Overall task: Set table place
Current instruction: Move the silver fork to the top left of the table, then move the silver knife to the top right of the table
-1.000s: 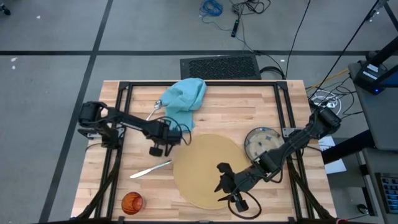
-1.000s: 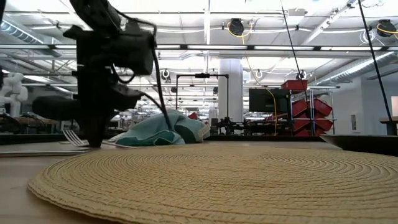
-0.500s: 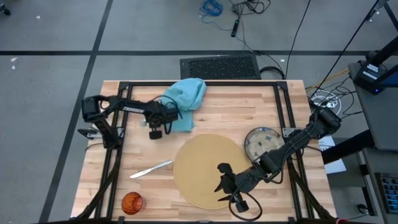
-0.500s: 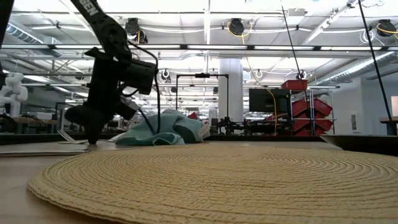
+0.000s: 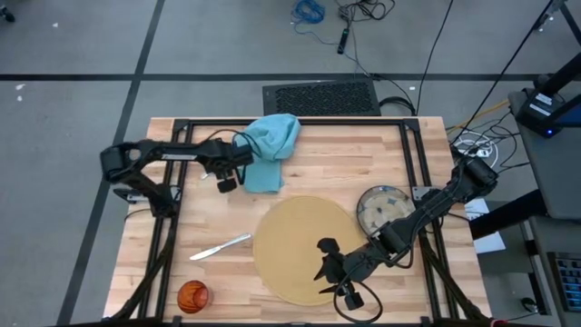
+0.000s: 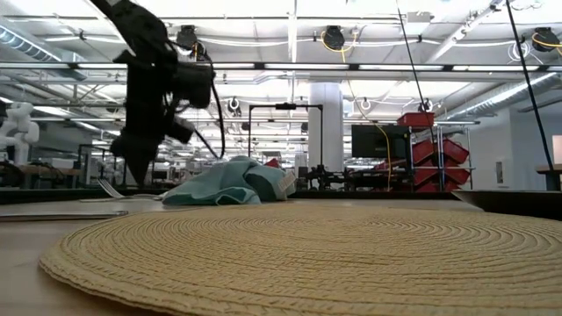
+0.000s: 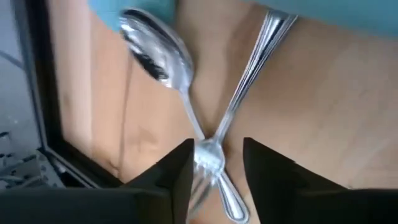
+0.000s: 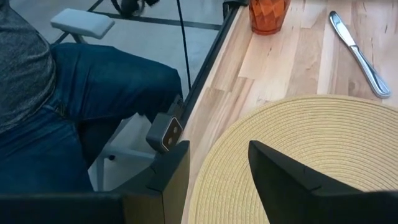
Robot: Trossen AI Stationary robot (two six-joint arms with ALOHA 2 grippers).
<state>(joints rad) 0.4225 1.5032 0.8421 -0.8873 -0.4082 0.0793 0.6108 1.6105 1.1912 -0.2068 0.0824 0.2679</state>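
Left gripper [image 7: 214,165]: fingers parted, empty, directly above crossed spoon [image 7: 155,56] and fork [image 7: 245,81] | handles run diagonally beside napkin [image 5: 270,145] | right gripper [image 8: 217,168] parted, over mat [image 8: 298,155], far.

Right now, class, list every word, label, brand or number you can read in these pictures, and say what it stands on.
None can be read.
The small grey tag on the black metal table rail has a mark too small to read.
The orange faceted cup and silver knife show no lettering.

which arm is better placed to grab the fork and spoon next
Left. The left gripper hangs open directly above the crossed fork and spoon beside the teal napkin. The right gripper sits across the table over the mat.
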